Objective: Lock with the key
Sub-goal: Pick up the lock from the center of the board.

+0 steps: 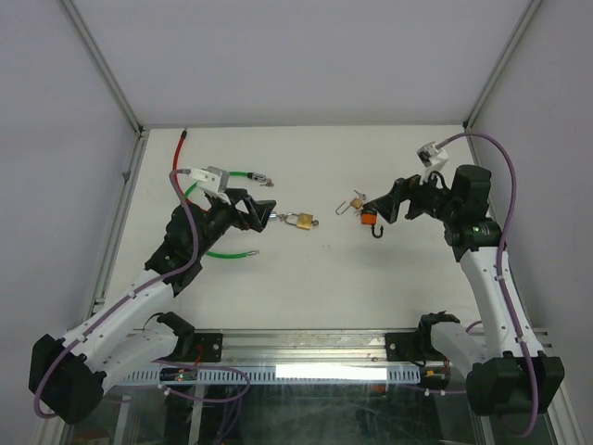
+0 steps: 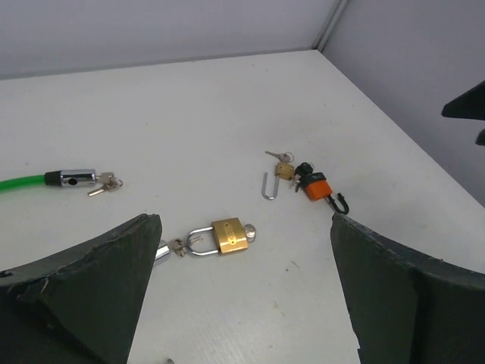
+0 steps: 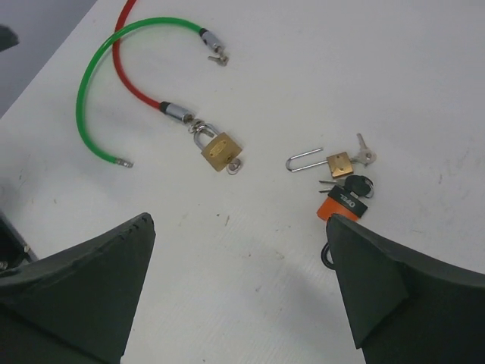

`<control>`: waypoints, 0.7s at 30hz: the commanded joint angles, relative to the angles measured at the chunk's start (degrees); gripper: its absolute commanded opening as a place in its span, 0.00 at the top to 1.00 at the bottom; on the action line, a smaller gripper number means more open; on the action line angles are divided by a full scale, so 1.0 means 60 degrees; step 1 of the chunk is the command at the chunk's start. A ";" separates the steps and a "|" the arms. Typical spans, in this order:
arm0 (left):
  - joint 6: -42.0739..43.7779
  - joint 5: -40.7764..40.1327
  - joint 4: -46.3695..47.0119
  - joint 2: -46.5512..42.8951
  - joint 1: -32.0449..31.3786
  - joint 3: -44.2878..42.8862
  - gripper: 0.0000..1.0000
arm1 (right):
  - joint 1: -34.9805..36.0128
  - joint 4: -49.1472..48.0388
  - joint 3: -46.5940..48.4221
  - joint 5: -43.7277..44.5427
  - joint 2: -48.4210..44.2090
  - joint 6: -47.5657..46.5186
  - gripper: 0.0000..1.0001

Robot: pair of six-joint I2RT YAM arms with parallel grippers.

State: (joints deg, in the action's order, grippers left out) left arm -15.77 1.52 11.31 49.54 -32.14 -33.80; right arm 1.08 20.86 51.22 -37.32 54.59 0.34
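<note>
Two pincers are hanging wide open, gripping nothing: the left pincer (image 1: pixel 258 214) just beside the brass padlock (image 1: pixel 298 221) lying on the surface (image 1: pixel 278 297), the right pincer (image 1: pixel 378 209) just beside the orange lock (image 1: pixel 368 219). The padlock is looking small, rigid, dense and slick; I'd be pinching across its narrow sides.

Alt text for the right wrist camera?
The open right gripper hangs over a white table. A brass padlock lies beside a red cable and a green cable; a small open padlock and orange lock lie to its right.

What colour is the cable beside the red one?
The cable is green; best in right wrist view.
</note>
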 commanded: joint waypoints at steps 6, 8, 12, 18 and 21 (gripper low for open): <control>0.2221 -0.0767 0.0227 0.1529 0.0138 -0.0444 0.01 | 0.0937 0.0372 -0.0019 -0.2259 0.0549 -0.3481 0.00; 0.2556 -0.0655 0.0435 0.1930 0.0148 -0.0438 0.01 | 0.1062 0.0752 -0.0116 -0.2713 0.0694 -0.4552 0.00; 0.2829 -0.0485 0.0392 0.2835 0.0169 -0.0807 0.01 | 0.1175 0.0786 -0.0473 -0.3048 0.0828 -0.5108 0.00; 0.2569 0.0132 -0.0099 0.3925 0.0270 -0.1433 0.01 | 0.1290 0.1415 -0.0378 -0.2816 0.1094 -0.5729 0.00; 0.2136 0.0420 -0.0068 0.4081 0.0391 -0.1455 0.01 | 0.1373 0.1387 -0.0344 -0.2535 0.1254 -0.5659 0.00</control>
State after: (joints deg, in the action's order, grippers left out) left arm -1.54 0.45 9.69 73.58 -30.96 -39.92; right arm 8.54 29.02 47.92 -52.93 61.43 -30.76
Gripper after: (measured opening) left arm 0.990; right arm 0.999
